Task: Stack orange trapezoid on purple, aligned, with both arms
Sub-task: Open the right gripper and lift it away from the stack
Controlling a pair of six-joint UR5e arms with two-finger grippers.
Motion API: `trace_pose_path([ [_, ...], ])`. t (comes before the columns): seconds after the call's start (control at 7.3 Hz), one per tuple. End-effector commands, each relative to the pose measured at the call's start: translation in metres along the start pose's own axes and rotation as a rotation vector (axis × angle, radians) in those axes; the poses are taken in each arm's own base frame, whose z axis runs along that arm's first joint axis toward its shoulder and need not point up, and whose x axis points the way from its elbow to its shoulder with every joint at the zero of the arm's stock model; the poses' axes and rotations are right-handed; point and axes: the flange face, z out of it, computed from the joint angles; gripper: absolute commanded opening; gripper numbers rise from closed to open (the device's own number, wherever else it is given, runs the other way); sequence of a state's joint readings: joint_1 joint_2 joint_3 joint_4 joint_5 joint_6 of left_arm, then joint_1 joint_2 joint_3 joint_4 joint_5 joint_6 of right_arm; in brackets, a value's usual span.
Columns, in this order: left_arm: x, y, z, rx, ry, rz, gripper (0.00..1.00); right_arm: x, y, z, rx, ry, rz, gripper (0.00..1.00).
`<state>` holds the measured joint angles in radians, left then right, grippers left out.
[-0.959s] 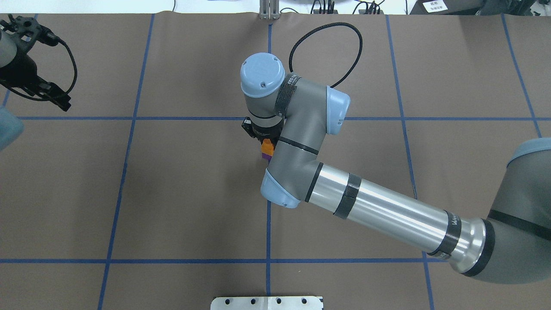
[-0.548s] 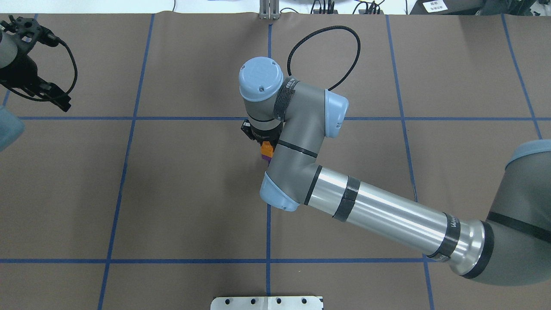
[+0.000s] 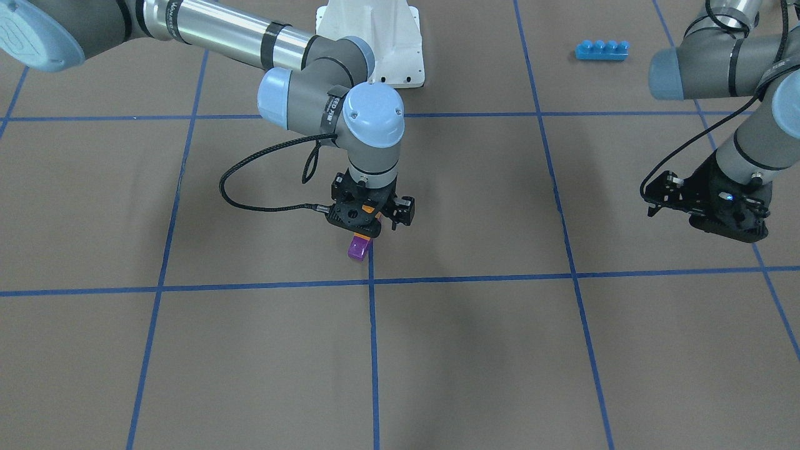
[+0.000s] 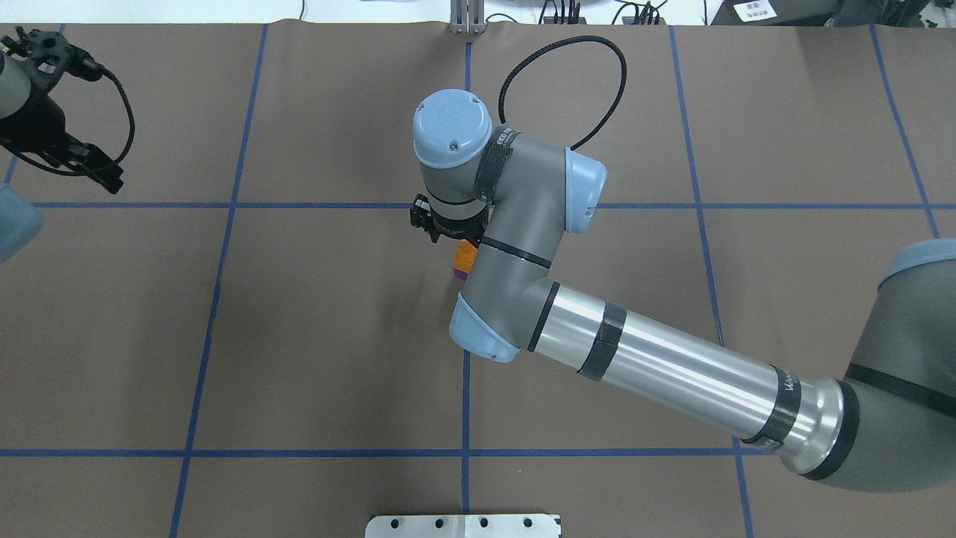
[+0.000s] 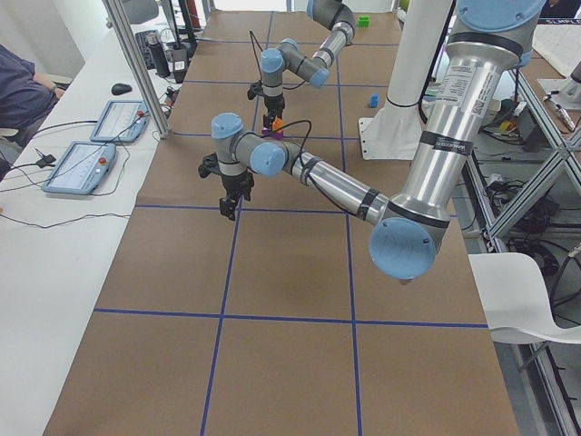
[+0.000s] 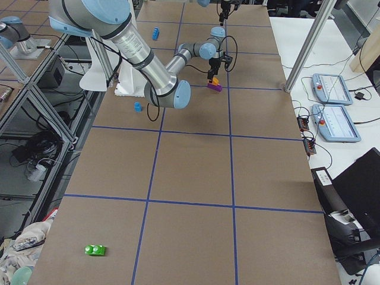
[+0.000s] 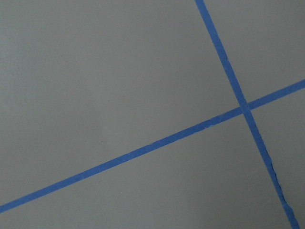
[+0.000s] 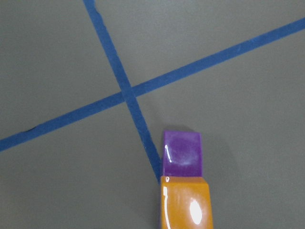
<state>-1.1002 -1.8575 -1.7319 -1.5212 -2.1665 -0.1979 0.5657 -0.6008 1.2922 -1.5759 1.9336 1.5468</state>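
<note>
The orange trapezoid (image 3: 364, 236) sits on the purple brick (image 3: 358, 249) beside a blue tape crossing at mid-table. In the right wrist view the orange trapezoid (image 8: 185, 202) lies over the purple brick (image 8: 181, 153), whose far part shows past it. My right gripper (image 3: 370, 220) is straight above the stack, pointing down, its jaws around the orange trapezoid (image 4: 465, 255). My left gripper (image 3: 730, 231) hangs far off to my left (image 4: 93, 168), above bare table. I see nothing in it and cannot tell whether it is open.
A long blue four-stud brick (image 3: 601, 50) lies near the robot base (image 3: 375, 50). A small blue brick (image 6: 138, 107) and a green brick (image 6: 95, 250) lie far from the stack. The right arm's cable loop (image 4: 567, 82) arcs behind its wrist.
The right wrist has wobbled slightly over the stack, and its black gripper body has edged to the upper left in the overhead view. The orange trapezoid stays on the purple brick. The left arm is still.
</note>
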Motion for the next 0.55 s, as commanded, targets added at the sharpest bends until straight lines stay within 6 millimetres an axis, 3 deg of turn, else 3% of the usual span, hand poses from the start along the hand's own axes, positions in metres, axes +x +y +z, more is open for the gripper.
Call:
trace_pose_path([
  [0.0,-0.005,-0.001,-0.007,0.014,0.002,-0.006,1.0,0.034,-0.04,-0.063,-0.014,-0.08,0.028,1.0],
  [0.14,-0.026,-0.001,-0.022,0.044,-0.006,-0.033,1.0,0.098,-0.071,-0.097,-0.01,-0.125,-0.067,1.0],
  [0.27,-0.049,0.015,-0.025,0.034,0.038,0.02,1.0,0.177,-0.111,-0.117,0.014,-0.12,-0.164,1.0],
  [0.41,-0.087,0.039,-0.03,0.035,0.044,0.056,1.0,0.261,-0.172,-0.125,0.007,-0.099,-0.261,1.0],
])
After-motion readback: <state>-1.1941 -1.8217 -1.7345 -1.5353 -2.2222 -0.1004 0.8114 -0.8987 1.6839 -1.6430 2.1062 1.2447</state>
